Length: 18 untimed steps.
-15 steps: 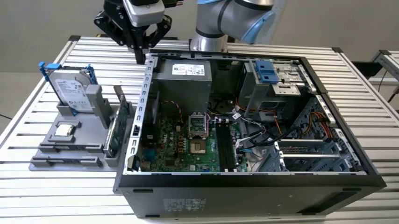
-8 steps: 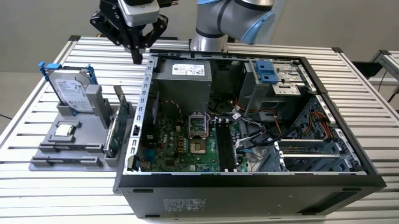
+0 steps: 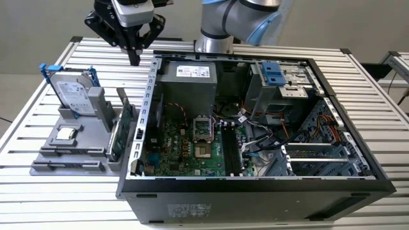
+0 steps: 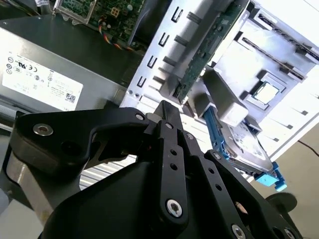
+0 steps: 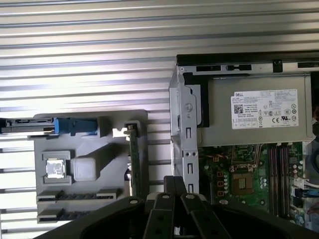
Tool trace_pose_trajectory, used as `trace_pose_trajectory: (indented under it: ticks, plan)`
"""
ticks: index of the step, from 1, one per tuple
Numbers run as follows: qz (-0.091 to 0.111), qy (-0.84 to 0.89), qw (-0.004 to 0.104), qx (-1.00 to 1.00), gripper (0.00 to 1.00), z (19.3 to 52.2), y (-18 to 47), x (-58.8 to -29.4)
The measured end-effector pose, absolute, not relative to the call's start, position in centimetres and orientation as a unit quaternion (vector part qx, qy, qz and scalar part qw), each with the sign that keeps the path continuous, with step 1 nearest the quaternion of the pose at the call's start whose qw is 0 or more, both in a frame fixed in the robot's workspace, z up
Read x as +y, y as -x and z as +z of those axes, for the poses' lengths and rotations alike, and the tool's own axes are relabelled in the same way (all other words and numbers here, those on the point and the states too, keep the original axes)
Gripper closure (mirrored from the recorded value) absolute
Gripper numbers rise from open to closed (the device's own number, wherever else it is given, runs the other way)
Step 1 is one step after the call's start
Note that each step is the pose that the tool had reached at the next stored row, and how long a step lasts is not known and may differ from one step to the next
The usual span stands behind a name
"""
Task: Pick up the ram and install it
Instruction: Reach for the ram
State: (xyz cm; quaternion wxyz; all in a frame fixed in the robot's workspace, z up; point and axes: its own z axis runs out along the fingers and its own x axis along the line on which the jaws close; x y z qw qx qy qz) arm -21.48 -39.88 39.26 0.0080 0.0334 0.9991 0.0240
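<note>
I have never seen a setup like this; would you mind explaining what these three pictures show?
This is a robot arm with a black gripper at a slatted metal table. One picture comes from a camera off the arm; the other two from cameras riding near its wrist. On the table sit an open computer case and a gray holder carrying a hard drive in a blue frame, a processor chip and a green circuit board on edge. The gripper hangs above the table, near the holder and the case, shut, holding nothing.
</note>
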Motion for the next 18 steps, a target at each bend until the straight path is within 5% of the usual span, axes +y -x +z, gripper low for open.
trace_pose_trajectory:
  ticks: [18]
  plan:
    - [0.024, -0.007, 0.004, 1.000, 1.00, 39.3, 24.2, -39.9]
